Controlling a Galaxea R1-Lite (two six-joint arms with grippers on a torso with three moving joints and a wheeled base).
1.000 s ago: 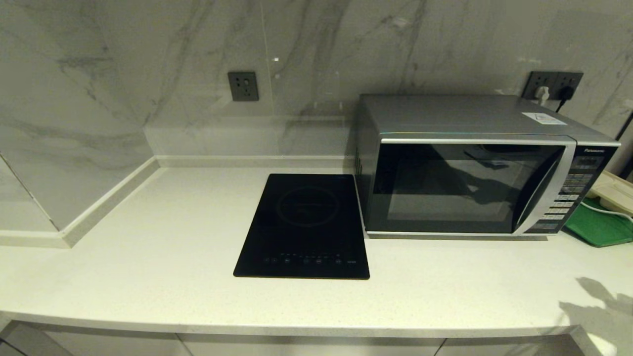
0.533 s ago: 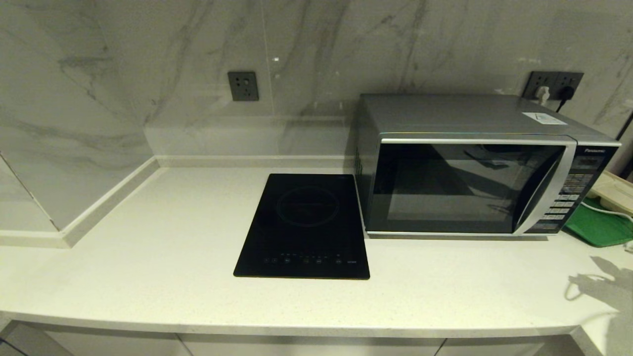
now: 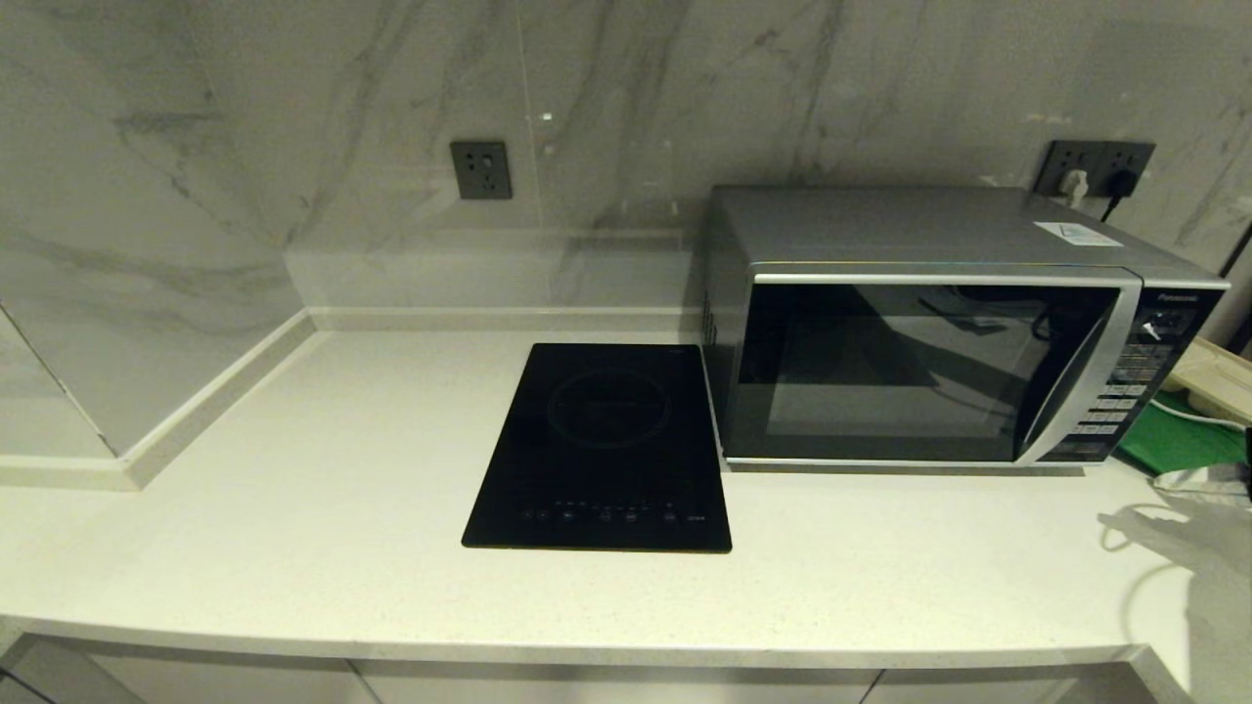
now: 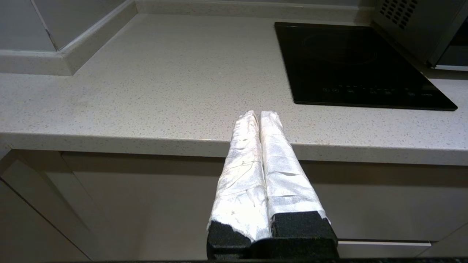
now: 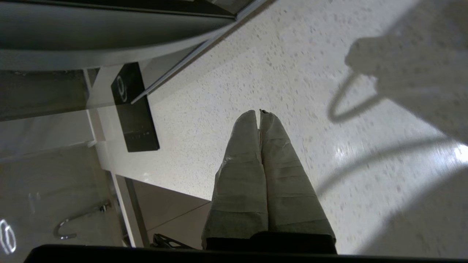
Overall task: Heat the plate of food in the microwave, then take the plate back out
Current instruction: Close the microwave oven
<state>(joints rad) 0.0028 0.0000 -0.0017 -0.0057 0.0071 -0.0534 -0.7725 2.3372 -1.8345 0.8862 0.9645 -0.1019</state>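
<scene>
So the microwave sits at the back right of the white counter with its dark glass door closed, and nothing can be made out through the glass, so no plate of food shows in any view. Just beside it on its left lies the flat black induction cooktop, nearly touching the microwave's side. On the other side, a green tray pokes out from behind the button panel, with a cream-coloured thing and a white cable lying on it. Up on the marble wall there's a grey socket over the cooktop and another socket with plugs in it behind the microwave.

The right gripper hovers above the counter near the microwave's front right corner, taped fingers pressed together with nothing between them; in the head view only its tip peeks in at the right edge, throwing a shadow with a cable loop on the counter. The left gripper hangs by the counter's front edge, well left of the cooktop, fingers also closed up and empty.
</scene>
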